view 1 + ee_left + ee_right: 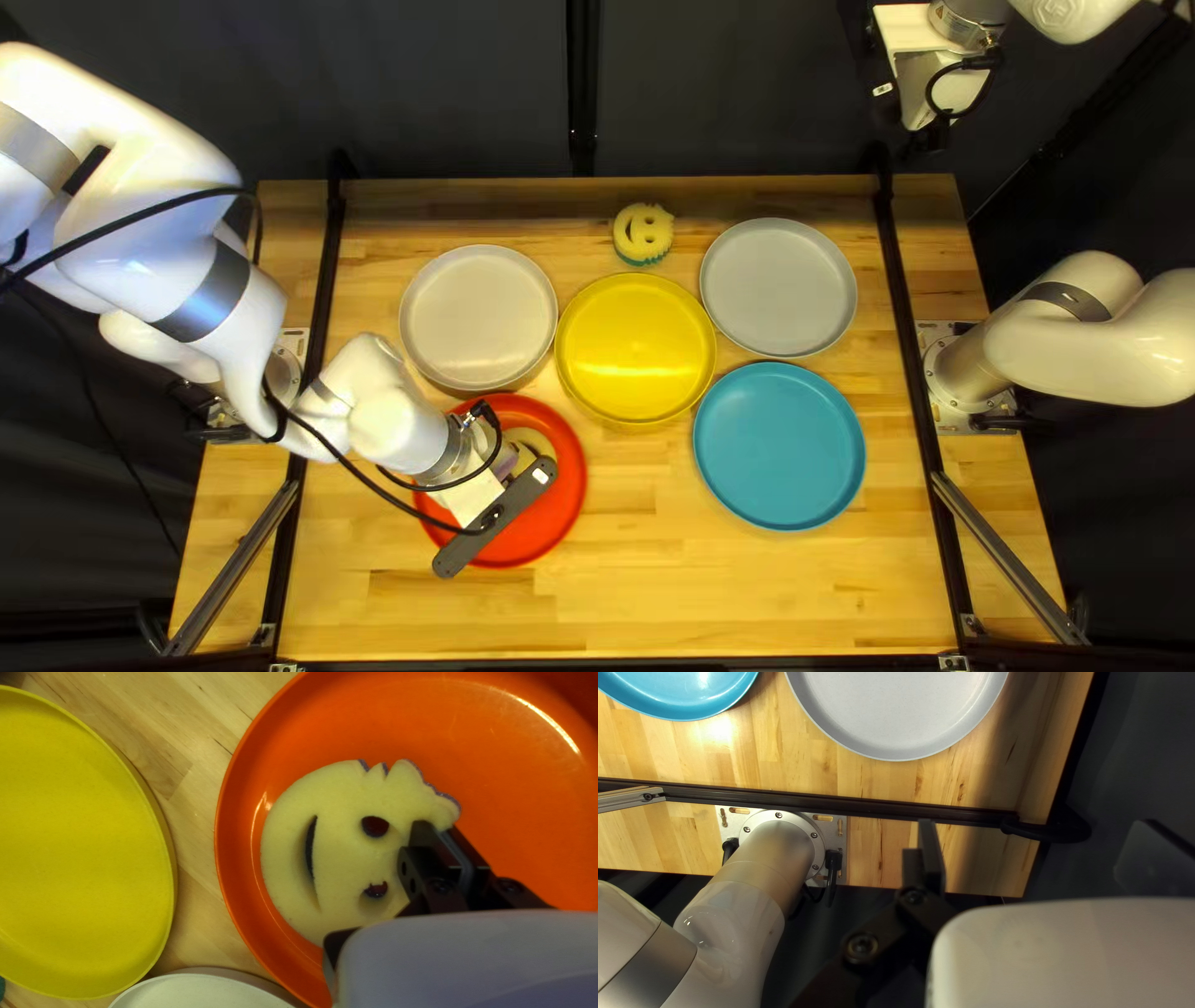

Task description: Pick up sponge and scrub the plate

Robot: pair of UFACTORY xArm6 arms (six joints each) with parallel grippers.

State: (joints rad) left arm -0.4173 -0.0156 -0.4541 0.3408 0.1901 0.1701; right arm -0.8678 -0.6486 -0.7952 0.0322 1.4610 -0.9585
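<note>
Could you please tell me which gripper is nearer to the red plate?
The left. The left gripper is low over the red plate, at the sponge on it; the right gripper is well away, near the top right of the top left view.

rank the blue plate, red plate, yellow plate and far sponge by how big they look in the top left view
- Blue plate and red plate: too alike to rank
- Yellow plate: slightly smaller, perhaps from sitting farther away
- Far sponge: clearly smallest
</note>
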